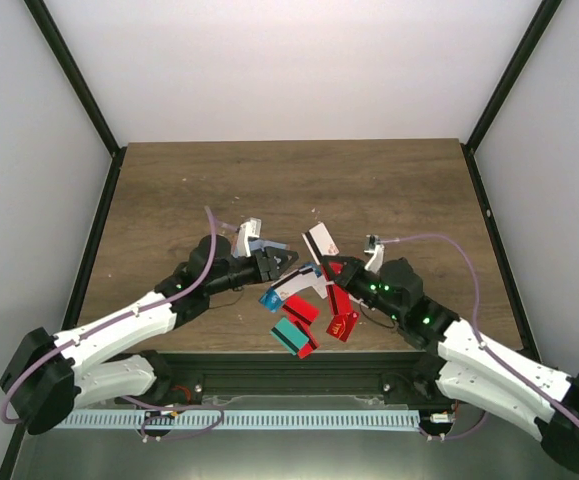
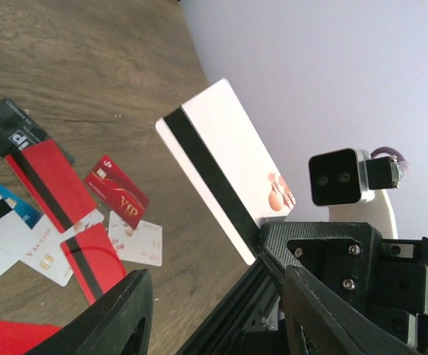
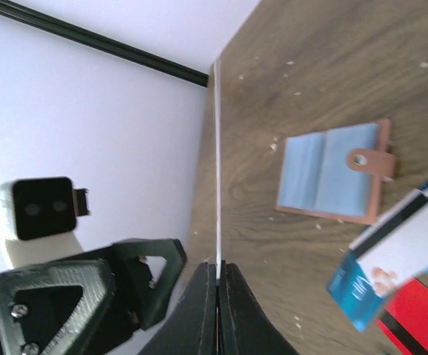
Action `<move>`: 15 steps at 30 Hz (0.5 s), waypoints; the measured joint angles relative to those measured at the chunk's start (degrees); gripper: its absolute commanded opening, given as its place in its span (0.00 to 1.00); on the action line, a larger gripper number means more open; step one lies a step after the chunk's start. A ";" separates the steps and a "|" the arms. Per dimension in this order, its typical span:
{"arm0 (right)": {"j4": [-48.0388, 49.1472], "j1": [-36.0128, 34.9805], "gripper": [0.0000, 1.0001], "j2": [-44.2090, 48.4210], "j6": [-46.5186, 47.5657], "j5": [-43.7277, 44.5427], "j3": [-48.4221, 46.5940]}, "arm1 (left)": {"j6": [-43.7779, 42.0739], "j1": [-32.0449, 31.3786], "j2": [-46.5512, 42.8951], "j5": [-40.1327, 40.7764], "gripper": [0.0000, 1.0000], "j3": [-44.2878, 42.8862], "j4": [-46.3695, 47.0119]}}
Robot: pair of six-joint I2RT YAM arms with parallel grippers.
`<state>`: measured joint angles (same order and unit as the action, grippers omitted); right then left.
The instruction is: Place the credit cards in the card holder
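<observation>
Right end effector point(image 1: 332, 265): closed on one edge of a thin white plastic card with a black stripe point(image 1: 322, 240), lifted clear of the brown wooden tabletop point(image 1: 389, 190).
Reason for that hold: pinched at one end, most of the card free; probably so the free edge can lead into a pocket or be taken by the other arm.
Left end effector point(image 1: 287, 260): open, nothing between the fingers, facing the held card at close range; likely waiting to receive or steady it.
Card holder: small flat salmon-brown leather-like wallet with a pale blue inner face and a snap tab point(image 3: 333, 176), lying flat on the tabletop, blue side up, empty.
Remaining credit cards: loose heap of red, white, blue and teal plastic cards point(image 1: 304, 312) just in front of both arms, some overlapping.
In the left wrist and overhead views: broad face of the held card, stripe and small red print.
Only in the right wrist view: the holder, plainly; the card edge-on as a thin line.
Overhead view: holder not surely identifiable beneath the left wrist.
</observation>
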<state>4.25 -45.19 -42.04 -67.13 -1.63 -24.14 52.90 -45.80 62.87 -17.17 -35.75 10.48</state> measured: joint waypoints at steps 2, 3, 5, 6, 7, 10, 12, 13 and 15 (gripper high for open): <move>5.25 0.00 0.01 -2.54 -0.79 -0.02 0.00 | 1.31 0.90 0.07 -0.83 0.50 0.61 2.34; 7.50 0.00 0.01 -3.52 -1.05 -0.04 0.00 | 1.90 1.29 0.07 -1.18 0.49 0.85 3.34; 12.00 0.00 0.01 -5.18 -1.57 -0.09 0.00 | 2.84 2.03 0.09 -1.75 0.49 1.16 5.22; 14.03 0.00 0.01 -5.81 -1.84 -0.15 0.00 | 3.37 2.40 0.13 -2.16 0.47 1.29 6.62; 16.13 0.00 0.01 -6.43 -2.03 -0.28 0.00 | 3.85 2.73 0.17 -2.51 0.47 1.38 7.74; 21.94 0.00 0.01 -7.87 -2.58 -0.92 0.00 | 5.01 3.67 0.87 -3.85 0.45 1.44 11.56; 24.85 0.00 0.01 -8.57 -2.80 -1.60 0.00 | 5.92 4.37 1.46 -4.83 0.44 1.86 14.58; 26.05 0.00 0.01 -8.90 -2.86 -1.88 0.00 | 6.51 4.76 1.75 -5.27 0.44 2.25 16.26; 28.00 0.00 0.01 -9.51 -3.04 -2.69 0.00 | 7.45 5.51 2.49 -6.25 0.44 2.84 19.34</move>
<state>32.25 -45.19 -51.55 -70.17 -4.32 -24.14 60.36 -40.29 65.36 -23.42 -32.91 29.82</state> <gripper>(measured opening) 0.015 0.441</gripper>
